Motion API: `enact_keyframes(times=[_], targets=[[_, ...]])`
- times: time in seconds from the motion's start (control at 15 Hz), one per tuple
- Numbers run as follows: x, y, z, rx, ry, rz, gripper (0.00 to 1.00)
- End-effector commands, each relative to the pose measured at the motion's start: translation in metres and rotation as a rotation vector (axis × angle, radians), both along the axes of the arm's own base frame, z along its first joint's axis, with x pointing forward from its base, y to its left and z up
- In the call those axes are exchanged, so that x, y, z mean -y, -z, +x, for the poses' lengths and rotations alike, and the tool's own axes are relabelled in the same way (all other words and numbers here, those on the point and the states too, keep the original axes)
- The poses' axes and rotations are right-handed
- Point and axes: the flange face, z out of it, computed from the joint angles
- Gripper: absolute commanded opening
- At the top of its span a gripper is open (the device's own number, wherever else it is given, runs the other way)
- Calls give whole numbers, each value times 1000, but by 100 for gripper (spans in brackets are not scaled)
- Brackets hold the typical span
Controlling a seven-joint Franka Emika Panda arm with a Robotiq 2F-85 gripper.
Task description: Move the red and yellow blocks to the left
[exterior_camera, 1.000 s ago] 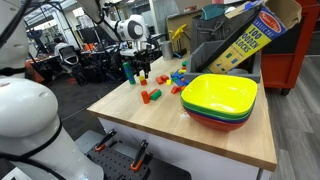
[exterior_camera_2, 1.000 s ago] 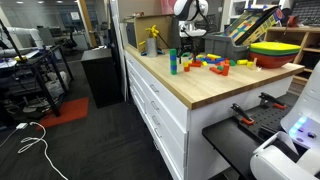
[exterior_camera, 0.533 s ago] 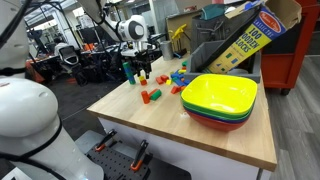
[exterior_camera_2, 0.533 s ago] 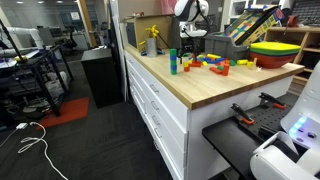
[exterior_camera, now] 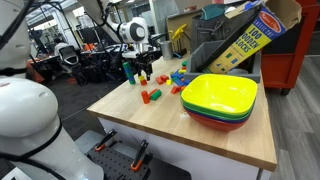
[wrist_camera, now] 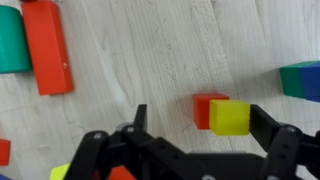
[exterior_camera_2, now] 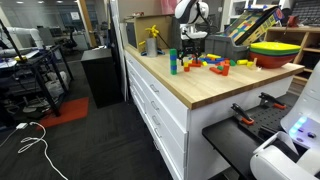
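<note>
Near, stacked bowls (exterior_camera: 220,100) sit on the table (exterior_camera: 140,120). Farther, the gripper (exterior_camera: 139,62) hangs wide open, empty, above the touching red block (wrist_camera: 205,104) and yellow block (wrist_camera: 229,117) between its fingers. Far right, a box (exterior_camera: 250,35) reads "100" and "BLOCKS".

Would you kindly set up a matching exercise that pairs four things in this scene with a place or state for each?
Column one:
1. yellow block
2. long red block
3. stacked bowls
4. pincer

Column two:
A. open
B. beside a green piece
C. touching the small red block
D. yellow one on top

Pairs: 1-C, 2-B, 3-D, 4-A
</note>
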Motion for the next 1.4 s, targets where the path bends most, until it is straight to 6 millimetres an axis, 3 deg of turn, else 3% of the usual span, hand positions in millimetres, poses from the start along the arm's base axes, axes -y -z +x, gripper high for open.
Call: enact_keyframes(times=[0.0,0.67,1.33], targets=[[8,-1,2,10,-3,-11,100],[13,-1,0,13,-31,-5,100],[10,-19,0,30,-44,23,100]])
